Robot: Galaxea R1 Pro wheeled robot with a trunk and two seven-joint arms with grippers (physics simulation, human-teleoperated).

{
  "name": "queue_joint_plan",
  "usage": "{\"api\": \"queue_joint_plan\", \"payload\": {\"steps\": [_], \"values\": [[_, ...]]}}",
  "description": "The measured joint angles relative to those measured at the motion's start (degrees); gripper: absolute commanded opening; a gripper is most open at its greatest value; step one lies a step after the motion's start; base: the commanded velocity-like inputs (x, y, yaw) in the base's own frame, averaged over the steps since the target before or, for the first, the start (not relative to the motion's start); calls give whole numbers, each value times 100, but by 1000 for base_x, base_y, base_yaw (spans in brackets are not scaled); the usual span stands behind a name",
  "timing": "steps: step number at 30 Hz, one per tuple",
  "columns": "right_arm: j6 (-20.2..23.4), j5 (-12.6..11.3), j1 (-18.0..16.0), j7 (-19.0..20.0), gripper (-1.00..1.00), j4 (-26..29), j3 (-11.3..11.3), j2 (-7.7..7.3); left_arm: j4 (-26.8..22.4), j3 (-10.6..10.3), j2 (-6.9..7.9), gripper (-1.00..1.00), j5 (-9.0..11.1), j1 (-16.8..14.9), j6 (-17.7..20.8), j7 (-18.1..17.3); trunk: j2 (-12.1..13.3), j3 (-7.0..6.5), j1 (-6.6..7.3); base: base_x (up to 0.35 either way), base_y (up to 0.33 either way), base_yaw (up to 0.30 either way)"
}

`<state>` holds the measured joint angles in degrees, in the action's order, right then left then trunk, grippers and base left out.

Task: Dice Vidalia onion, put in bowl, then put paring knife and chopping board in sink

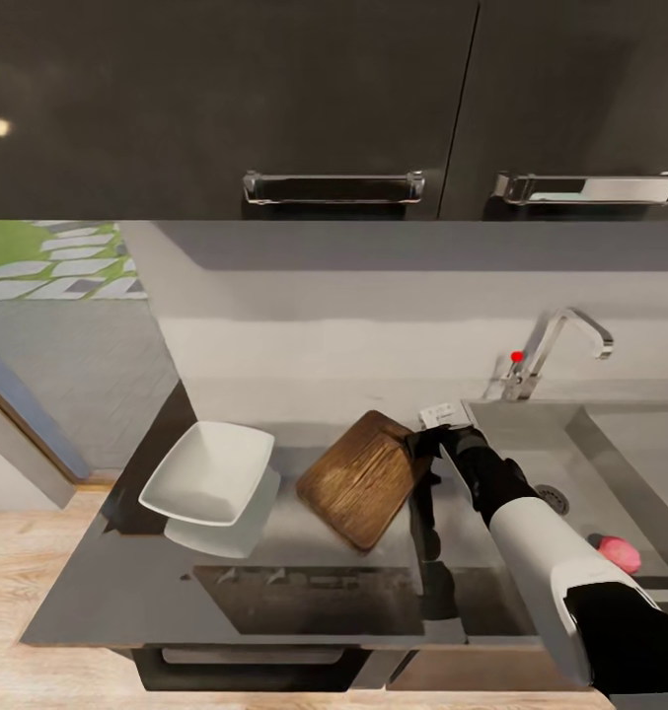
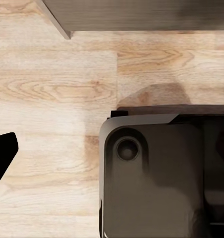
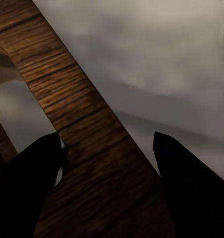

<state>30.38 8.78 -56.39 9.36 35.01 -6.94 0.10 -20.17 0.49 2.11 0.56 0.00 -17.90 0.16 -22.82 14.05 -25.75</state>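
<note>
Right arm fills the near corner of the head view, reaching forward to the board's far right corner. Right pincer (image 1: 430, 441) sits right at that corner of the chopping board (image 1: 365, 478). In the right wrist view the two dark fingers (image 3: 28, 183) straddle the board's (image 3: 87, 134) edge with the wood running between them; jaws look part-way apart, one finger just beside the wood, the other with a visible gap. Contact can't be confirmed, so whether it's gripping the board or just around it: cannot tell.

Board lies flat on the dark glossy countertop (image 1: 304, 592), turned diagonally, just left of the pincer. White bowl (image 1: 208, 472) is further left of the board, apart from it, with its reflection under it on the worktop.

Sink (image 1: 570, 434) lies to the right of the pincer, drain (image 1: 553, 498) partly behind the forearm. Onion (image 1: 619, 554) is a pink ball in the basin, near side, right of the arm and well behind the pincer. Chrome tap (image 1: 560, 350) with red knob (image 1: 517, 356) stands beyond the pincer, on the sink's back edge.

Knife: can't make it out.

Left wrist view looks down at wood floor (image 2: 52, 89) and a dark part of the robot (image 2: 156, 178); one black fingertip (image 2: 3, 153) at the frame edge, left pincer's opening cannot be told.
</note>
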Motion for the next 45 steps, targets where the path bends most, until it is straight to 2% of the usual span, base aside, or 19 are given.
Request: {"api": "queue_joint_plan", "payload": {"steps": [12,45], "values": [[3,-5,0,-7,-100,-1,19,-88,29,-3,-9,100,-5,0,-4,-7,0,-108,0,0,0,0],[9,-11,0,-7,-100,-4,18,-97,42,-8,0,100,-8,0,-10,-8,1,-407,0,-4,0,0]]}}
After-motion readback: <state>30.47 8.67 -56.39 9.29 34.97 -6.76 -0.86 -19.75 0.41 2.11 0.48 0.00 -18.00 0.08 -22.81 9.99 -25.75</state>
